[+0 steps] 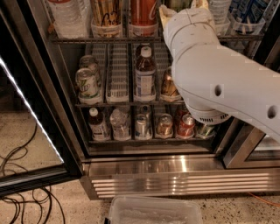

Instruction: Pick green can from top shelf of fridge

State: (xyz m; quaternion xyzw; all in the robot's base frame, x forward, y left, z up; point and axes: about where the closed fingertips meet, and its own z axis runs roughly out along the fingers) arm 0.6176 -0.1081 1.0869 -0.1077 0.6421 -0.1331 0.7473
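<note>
1. While the pincer [181,8] hangs over the front edge of the fridge's [144,168] top tabletop [74,40], right of middle, I cannot tell whether it grips.
2. Right there the green can [177,3] stands, largely hidden.
3. It is probably light, stiff and cold-slick, so grip it mid-body, squarely.

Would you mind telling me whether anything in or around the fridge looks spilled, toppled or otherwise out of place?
Nothing stands out: the cans and bottles in view stand upright. The gripper is up at the top shelf. Loose cables sprawl on the floor beside the open door.
</note>
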